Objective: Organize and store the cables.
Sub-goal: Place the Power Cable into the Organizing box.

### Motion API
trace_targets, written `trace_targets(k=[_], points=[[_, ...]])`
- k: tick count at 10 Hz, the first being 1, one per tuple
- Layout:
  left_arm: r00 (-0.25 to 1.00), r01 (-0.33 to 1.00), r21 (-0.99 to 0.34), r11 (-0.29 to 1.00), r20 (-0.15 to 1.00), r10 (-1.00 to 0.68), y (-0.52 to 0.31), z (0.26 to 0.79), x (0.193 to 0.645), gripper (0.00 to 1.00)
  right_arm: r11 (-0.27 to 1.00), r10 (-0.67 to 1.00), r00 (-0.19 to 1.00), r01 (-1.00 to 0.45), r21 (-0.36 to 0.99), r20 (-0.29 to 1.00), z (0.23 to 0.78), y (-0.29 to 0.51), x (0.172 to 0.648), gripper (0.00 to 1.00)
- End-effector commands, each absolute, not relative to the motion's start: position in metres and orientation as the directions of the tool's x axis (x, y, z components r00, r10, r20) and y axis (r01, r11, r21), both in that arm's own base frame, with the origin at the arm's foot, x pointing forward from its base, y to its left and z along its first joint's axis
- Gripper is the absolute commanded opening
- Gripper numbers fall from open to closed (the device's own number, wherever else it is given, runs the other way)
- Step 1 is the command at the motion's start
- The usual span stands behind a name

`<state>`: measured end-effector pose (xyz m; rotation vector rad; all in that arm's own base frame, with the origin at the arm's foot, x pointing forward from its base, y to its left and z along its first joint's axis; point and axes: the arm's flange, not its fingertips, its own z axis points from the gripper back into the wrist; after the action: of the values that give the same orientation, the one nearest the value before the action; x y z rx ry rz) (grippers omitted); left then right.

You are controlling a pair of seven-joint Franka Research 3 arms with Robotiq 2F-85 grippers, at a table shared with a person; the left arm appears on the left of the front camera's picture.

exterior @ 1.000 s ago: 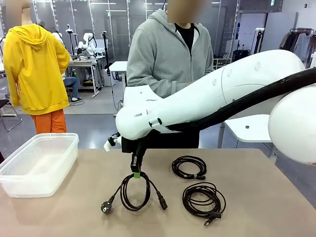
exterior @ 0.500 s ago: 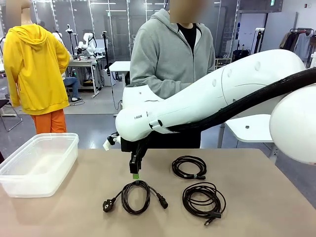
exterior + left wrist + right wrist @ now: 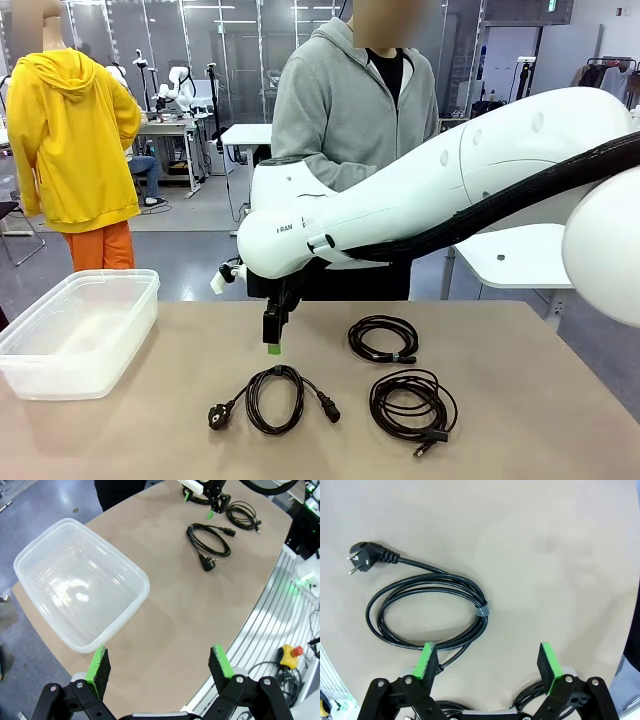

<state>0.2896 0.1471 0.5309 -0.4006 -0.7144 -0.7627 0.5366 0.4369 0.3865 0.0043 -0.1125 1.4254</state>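
Right gripper (image 3: 487,650) hangs open over a coiled power cord (image 3: 483,611), nothing in hand; next likely needs a firm grasp, then the plastic bin (image 3: 80,330)

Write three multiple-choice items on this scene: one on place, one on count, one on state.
1. The clear container sits:
A) at the table's left side
B) at its right side
C) at its middle

2. Coiled cables on the table:
A) one
B) five
C) three

3. The right gripper is:
A) shut on a cable
B) open, holding nothing
C) shut on the container

Key:
1 A, it stands by the left edge.
2 C, three separate coils lie there.
3 B, its pads stand apart above a coil.
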Motion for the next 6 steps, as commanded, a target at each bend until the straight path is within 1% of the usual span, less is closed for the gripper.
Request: trace_targets(k=[1,2,4,5,6], points=[[0.490,0.756,-0.071,0.651,0.721,-0.490,0.149,0.532,0.289,1.00,0.200,0.978,0.190,-0.969,-0.142,0.080,0.388,0.419,0.528,1.00],[0.490,0.756,-0.071,0.651,0.721,-0.490,0.149,0.532,0.289,1.00,0.216,0.973,0.203,-0.968,-0.130,0.107,0.399,0.406,0.529,1.00],[0.490,0.756,-0.071,0.651,0.721,-0.490,0.149,0.532,0.289,1.00,0.209,0.971,0.194,-0.973,-0.102,0.139,0.430,0.364,0.525,1.00],[0.490,0.756,-0.071,0.651,0.721,-0.490,0.149,0.532,0.289,1.00,0.213,0.965,0.193,-0.972,-0.100,0.178,0.450,0.329,0.524,1.00],[0.490,0.756,-0.071,0.651,0.721,-0.490,0.149,0.532,0.289,1.00,0.255,0.946,0.228,-0.962,-0.097,0.228,0.465,0.293,0.523,1.00]])
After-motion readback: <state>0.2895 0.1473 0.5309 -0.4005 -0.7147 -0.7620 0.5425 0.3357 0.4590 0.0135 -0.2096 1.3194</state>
